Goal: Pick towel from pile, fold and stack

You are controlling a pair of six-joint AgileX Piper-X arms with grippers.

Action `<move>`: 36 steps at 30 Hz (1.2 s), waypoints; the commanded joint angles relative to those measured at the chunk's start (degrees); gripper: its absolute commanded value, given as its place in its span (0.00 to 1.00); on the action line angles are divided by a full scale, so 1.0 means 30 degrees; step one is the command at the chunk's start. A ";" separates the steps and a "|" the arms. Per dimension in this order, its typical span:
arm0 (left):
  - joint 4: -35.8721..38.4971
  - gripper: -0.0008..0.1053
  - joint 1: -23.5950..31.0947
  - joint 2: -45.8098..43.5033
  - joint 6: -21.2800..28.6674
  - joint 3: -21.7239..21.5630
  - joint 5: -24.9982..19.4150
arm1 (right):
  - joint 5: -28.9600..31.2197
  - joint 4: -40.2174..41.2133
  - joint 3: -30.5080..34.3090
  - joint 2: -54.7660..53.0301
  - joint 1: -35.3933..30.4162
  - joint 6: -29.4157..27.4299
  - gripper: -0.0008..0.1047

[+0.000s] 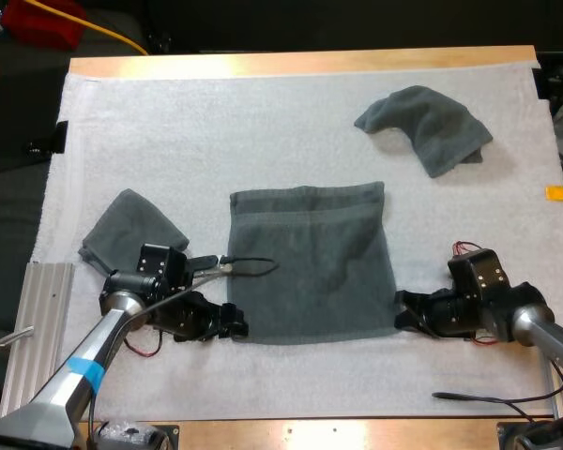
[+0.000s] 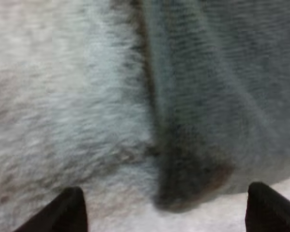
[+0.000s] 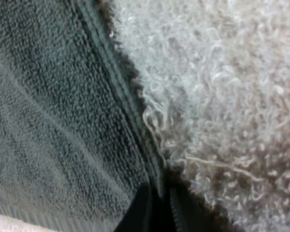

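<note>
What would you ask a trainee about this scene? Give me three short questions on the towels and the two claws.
1. How many towels lie on the mat?
2. True or false: the left gripper is shut.
3. Which corner of the flat towel is the right gripper at? A: near right. B: far left. C: far right.

Key
1. Three: the flat towel, a crumpled towel and a folded towel.
2. False: its fingers stand apart at the flat towel's near left corner.
3. A.
</note>
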 commanded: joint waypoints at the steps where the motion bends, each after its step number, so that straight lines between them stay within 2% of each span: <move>1: -0.0340 0.64 0.0006 0.0285 0.0187 0.0022 0.0720 | -0.0070 0.0557 0.0093 -0.0093 0.0021 -0.0240 0.02; 6: -0.0184 0.64 0.0006 0.1270 0.0187 0.0022 0.0983 | -0.0122 0.0557 0.0093 -0.0093 0.0021 -0.0240 0.02; 11: -0.0187 0.64 -0.0382 0.2108 0.0290 0.0022 0.2614 | -0.0204 0.0557 0.0093 -0.0093 0.0021 -0.0240 0.02; 22: -0.0675 0.64 -0.2737 0.2758 0.0255 0.0022 0.2924 | -0.0347 0.0557 0.0093 -0.0093 0.0021 -0.0240 0.02; 30: -0.0756 0.64 -0.2845 0.2758 0.0164 0.0022 0.2873 | -0.0404 0.0557 0.0093 -0.0093 0.0021 -0.0240 0.02; 36: -0.0756 0.57 -0.2845 0.2758 0.0164 0.0022 0.2798 | -0.0404 0.0557 0.0093 -0.0093 0.0021 -0.0240 0.02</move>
